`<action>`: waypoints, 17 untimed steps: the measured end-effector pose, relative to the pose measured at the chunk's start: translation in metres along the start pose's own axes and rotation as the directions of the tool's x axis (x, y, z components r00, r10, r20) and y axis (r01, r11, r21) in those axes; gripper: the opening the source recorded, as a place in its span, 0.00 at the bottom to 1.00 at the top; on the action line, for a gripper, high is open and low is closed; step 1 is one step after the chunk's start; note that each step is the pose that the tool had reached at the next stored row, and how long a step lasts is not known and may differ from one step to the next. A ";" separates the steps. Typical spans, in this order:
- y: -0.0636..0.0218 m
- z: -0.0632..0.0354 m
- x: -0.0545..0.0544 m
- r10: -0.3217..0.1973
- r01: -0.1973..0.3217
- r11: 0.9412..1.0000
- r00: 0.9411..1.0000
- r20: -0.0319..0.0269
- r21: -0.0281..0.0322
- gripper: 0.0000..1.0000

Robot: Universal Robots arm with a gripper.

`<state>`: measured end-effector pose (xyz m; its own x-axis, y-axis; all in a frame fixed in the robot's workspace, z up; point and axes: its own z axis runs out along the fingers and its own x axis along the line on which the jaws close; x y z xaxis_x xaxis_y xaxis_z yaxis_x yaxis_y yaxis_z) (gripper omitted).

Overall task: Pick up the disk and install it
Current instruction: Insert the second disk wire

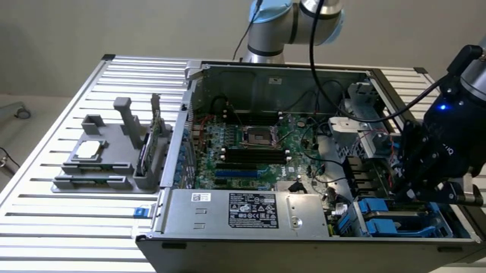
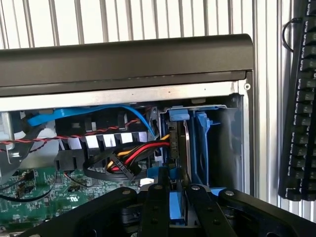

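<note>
While the pincer (image 2: 170, 197) is reaching down into the open computer case (image 1: 266, 74), its two black fingers (image 2: 155, 207) are squeezing the disk (image 2: 177, 148) by its blue frame. That disk is standing on its edge in the blue bay (image 2: 202, 143) at the corner of the case, next to the red, yellow and black wires (image 2: 140, 153). Beside the case, a grey holder (image 1: 106, 153) is sitting on the bench (image 1: 45, 210).

Even, fairly bright overhead light washes the slatted table (image 1: 45, 227) to near white in the exterior view. The open computer case (image 1: 304, 170) sits in shadow inside. In the wrist view the near gripper (image 2: 170, 207) is dark and soft.
</note>
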<state>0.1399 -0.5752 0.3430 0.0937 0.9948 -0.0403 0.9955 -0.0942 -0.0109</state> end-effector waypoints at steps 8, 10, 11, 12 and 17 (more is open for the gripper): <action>0.0017 0.0000 0.000 0.040 -0.040 0.999 0.999 0.000 0.004 0.20; 0.0018 0.0000 -0.001 0.052 -0.052 0.999 0.999 0.000 0.005 0.20; 0.0019 0.0000 -0.001 0.057 -0.057 0.998 0.998 0.000 0.005 0.20; 0.0019 0.0001 -0.001 0.062 -0.062 0.998 0.998 0.000 0.005 0.20; 0.0020 0.0001 -0.002 0.094 -0.094 0.996 0.996 0.000 0.007 0.20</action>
<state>0.1417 -0.5775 0.3429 0.1873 0.9815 -0.0407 0.9821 -0.1880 -0.0141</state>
